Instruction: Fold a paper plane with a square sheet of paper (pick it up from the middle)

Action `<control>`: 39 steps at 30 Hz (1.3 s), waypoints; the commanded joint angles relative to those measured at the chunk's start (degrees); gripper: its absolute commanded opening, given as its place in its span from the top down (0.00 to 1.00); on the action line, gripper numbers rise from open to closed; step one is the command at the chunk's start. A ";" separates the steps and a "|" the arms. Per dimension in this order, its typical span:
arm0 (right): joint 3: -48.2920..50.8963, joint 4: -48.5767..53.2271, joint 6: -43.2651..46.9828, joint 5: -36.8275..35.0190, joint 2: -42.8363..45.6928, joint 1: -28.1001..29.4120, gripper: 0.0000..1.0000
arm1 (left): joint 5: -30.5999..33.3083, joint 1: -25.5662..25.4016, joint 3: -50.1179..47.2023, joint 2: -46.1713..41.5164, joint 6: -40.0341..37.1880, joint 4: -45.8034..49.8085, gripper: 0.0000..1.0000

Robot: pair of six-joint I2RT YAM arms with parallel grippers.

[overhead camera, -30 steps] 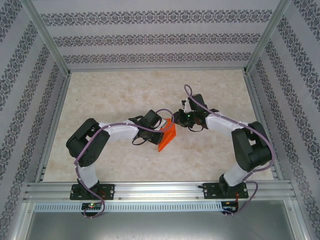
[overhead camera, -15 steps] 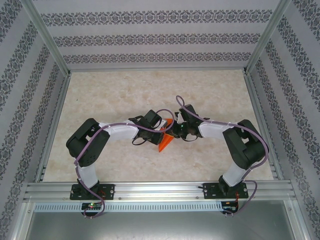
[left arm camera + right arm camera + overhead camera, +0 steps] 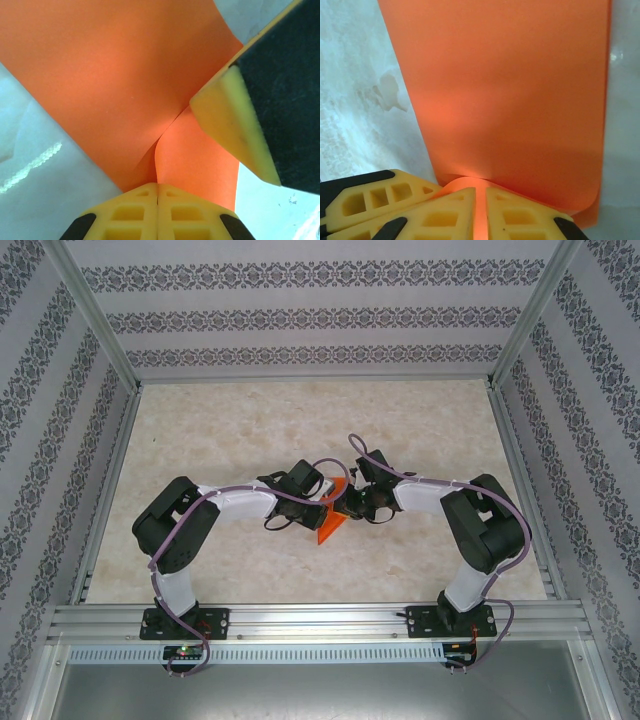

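Pinching paper [image 3: 115, 65]: left pincer [image 3: 158, 186] | right pincer [image 3: 480, 196]: part open around paper | crease [image 3: 161, 134]: left wrist view

Right pincer [image 3: 480, 194] part open at the near edge of the orange sheet of paper [image 3: 505, 100].

Yellow fingers [image 3: 520, 216] slightly apart at bottom of frame, a sliver of orange showing between them. The sheet spreads away from the tips, smooth and plain; near edge curls up into the gap, rolled over at lower right. Pale mottled table [image 3: 350, 110] on both sides, a white scuff [image 3: 387, 92] just left of the sheet.
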State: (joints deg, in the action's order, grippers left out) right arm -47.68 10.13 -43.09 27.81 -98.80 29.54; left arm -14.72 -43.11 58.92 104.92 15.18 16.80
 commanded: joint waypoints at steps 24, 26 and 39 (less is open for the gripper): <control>6.29 -10.68 -2.30 -1.03 6.01 -2.23 0.86 | -0.73 0.62 1.73 1.68 -2.44 3.75 0.93; 5.58 -11.53 -2.70 -0.08 5.16 -2.64 0.86 | -0.80 0.64 1.83 1.64 -2.40 3.69 0.93; 5.28 -0.37 1.90 -10.23 -0.68 -2.04 0.87 | -0.64 0.57 2.24 1.34 -2.44 4.55 0.93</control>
State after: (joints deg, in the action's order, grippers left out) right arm -43.24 4.58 -43.53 23.73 -97.80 27.00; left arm -14.98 -43.13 60.07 105.47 13.78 18.50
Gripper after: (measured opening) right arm 0.133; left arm 0.071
